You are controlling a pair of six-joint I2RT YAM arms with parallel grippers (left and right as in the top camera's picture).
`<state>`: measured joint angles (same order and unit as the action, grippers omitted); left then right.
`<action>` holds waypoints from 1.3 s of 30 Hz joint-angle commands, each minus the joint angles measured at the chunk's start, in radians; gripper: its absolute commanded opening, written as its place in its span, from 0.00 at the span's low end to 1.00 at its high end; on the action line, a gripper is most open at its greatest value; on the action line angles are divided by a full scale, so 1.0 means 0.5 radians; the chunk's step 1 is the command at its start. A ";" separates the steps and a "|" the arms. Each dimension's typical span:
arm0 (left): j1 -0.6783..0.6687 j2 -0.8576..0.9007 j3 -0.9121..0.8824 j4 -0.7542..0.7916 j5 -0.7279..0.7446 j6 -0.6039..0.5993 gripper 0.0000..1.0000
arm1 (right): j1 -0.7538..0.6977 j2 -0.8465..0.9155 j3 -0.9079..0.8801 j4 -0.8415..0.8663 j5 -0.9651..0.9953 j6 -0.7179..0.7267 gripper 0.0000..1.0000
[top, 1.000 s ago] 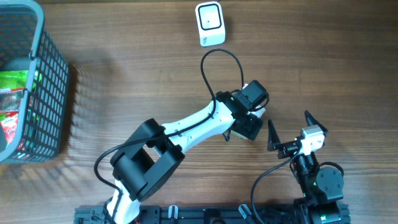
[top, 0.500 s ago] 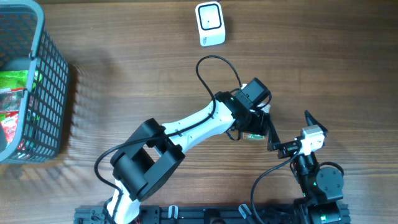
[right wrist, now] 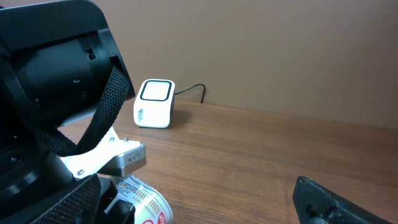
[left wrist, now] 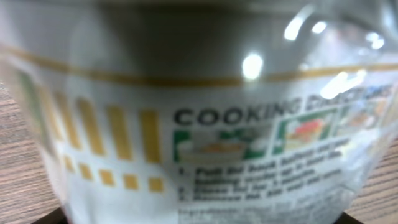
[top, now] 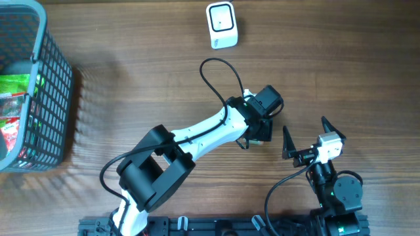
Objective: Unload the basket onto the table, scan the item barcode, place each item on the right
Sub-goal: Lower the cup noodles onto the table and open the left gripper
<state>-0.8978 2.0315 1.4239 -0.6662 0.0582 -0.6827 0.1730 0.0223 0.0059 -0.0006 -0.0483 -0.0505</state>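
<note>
Our left gripper (top: 261,126), right of centre, sits over the noodle cup (left wrist: 205,124). Its jaws are hidden, so we cannot tell whether they grip it. The cup's printed side fills the wrist view. Our right gripper (top: 303,124), lower right, stands wide open, probably keeping clear. The scanner (top: 222,25) sits top centre, well apart.

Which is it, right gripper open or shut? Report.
Open: in the overhead view the right gripper has its fingers spread wide, with nothing between them.

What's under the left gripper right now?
A printed cup, its cooking directions facing the wrist camera. From overhead, the left gripper covers nearly all of it. No barcode shows in any view.
</note>
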 commanded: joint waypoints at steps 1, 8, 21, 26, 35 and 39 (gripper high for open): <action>-0.002 0.021 -0.009 0.072 -0.034 0.049 0.75 | -0.010 -0.008 -0.002 0.005 0.010 -0.004 1.00; -0.036 0.021 -0.009 0.431 0.356 -0.014 0.75 | -0.010 -0.008 -0.002 0.005 0.010 -0.004 1.00; 0.025 0.082 -0.009 0.170 0.127 0.004 0.72 | -0.010 -0.008 -0.002 0.005 0.010 -0.004 1.00; 0.087 0.076 -0.008 0.111 0.106 0.058 0.88 | -0.010 -0.008 -0.002 0.005 0.010 -0.003 1.00; 0.122 -0.276 -0.008 0.087 -0.002 0.208 1.00 | -0.010 -0.008 -0.002 0.005 0.010 -0.003 1.00; 0.233 -0.278 -0.009 -0.092 -0.170 0.206 0.76 | -0.010 -0.008 -0.002 0.005 0.010 -0.004 1.00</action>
<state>-0.8238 1.8999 1.4250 -0.6678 0.0536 -0.5888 0.1730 0.0223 0.0059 -0.0006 -0.0483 -0.0505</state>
